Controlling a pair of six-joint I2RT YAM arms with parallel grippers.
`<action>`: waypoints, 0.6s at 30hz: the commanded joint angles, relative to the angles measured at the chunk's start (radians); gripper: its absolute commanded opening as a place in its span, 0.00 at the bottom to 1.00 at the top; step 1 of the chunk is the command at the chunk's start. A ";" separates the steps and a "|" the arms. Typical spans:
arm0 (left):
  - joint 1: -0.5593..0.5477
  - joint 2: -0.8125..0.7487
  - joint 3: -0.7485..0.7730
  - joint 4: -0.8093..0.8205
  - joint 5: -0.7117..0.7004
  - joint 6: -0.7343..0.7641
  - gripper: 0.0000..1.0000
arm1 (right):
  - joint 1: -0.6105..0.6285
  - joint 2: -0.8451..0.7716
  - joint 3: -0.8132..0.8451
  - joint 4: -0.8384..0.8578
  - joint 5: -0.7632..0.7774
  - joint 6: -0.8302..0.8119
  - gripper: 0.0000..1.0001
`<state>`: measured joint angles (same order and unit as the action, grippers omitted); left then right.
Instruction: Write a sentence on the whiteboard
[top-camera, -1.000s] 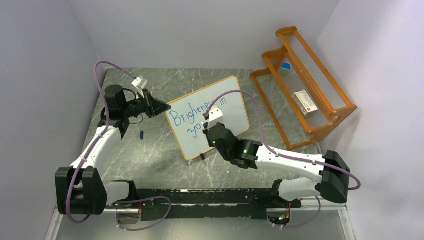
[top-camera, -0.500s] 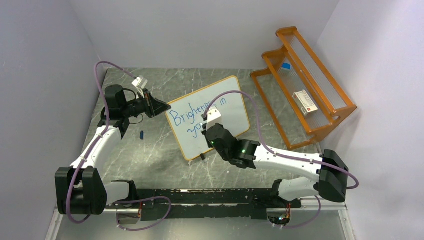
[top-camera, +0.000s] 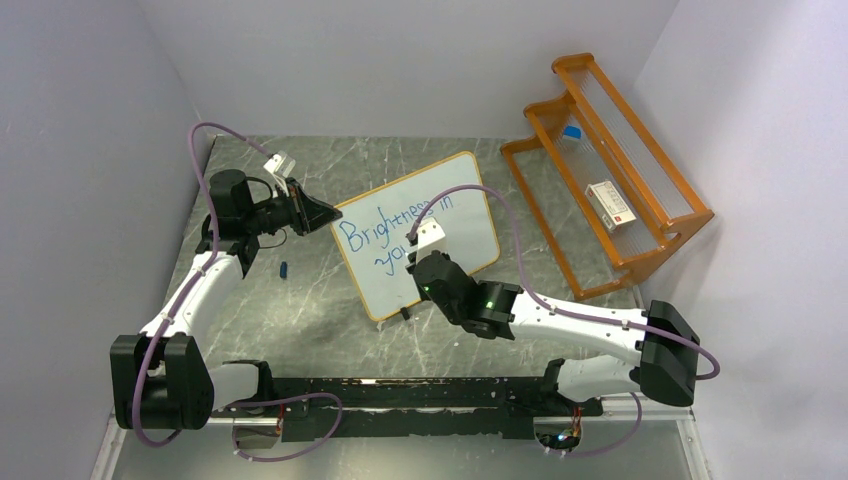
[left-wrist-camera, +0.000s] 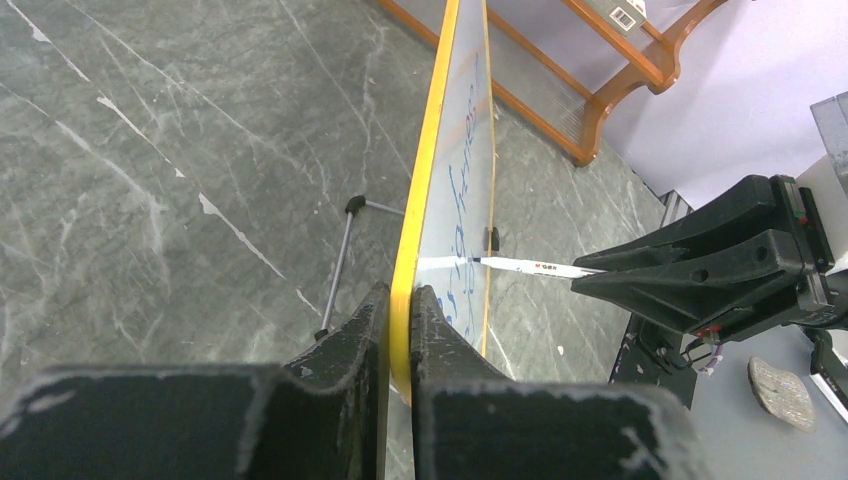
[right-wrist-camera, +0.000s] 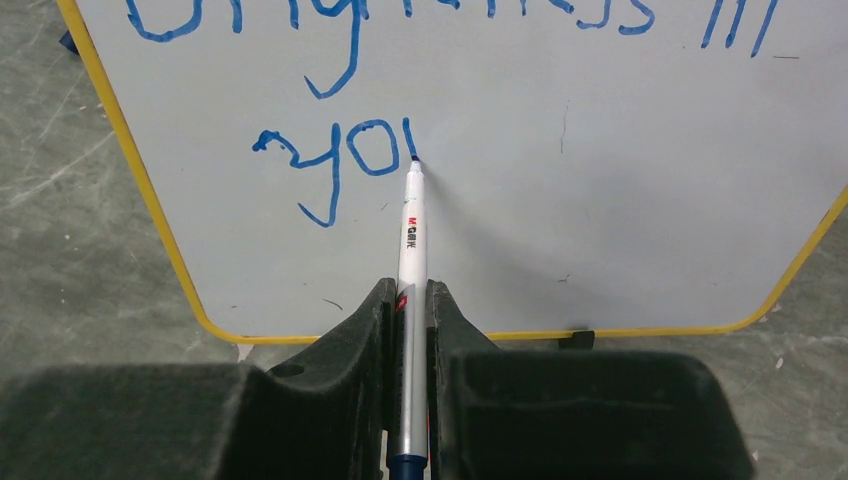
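The whiteboard (top-camera: 470, 215) stands tilted on the grey marble table, orange-framed, with small black feet. The sentence (top-camera: 385, 222) in blue reads "Brightness in" on the first line and "yo" plus one stroke on the second (right-wrist-camera: 345, 160). My left gripper (top-camera: 328, 214) is shut on the whiteboard's left edge (left-wrist-camera: 418, 230), frame between the fingers (left-wrist-camera: 350, 340). My right gripper (top-camera: 414, 262) is shut on a white marker (right-wrist-camera: 411, 250). The marker's blue tip touches the board just right of the "o". The marker also shows in the left wrist view (left-wrist-camera: 525, 265).
An orange wooden rack (top-camera: 610, 160) stands at the right, holding a small white box (top-camera: 608, 203) and a blue-capped item (top-camera: 571, 132). A small dark blue cap (top-camera: 284, 269) lies on the table left of the board. A wire stand leg (left-wrist-camera: 340, 260) props the board behind.
My right gripper with the marker has shifted slightly down and right along the second line, adding a stroke after "yo". The left arm and the board stay still.
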<state>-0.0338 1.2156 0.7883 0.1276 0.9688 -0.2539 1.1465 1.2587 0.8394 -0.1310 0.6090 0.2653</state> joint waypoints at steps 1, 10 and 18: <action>-0.023 0.042 -0.032 -0.126 -0.071 0.065 0.05 | -0.006 -0.004 -0.016 -0.033 -0.005 0.011 0.00; -0.023 0.041 -0.032 -0.126 -0.071 0.067 0.05 | -0.007 -0.001 -0.017 -0.042 0.011 0.009 0.00; -0.023 0.041 -0.032 -0.126 -0.071 0.068 0.05 | -0.010 -0.008 -0.016 -0.031 0.046 0.001 0.00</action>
<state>-0.0338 1.2156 0.7883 0.1272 0.9684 -0.2535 1.1465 1.2587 0.8391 -0.1448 0.6167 0.2661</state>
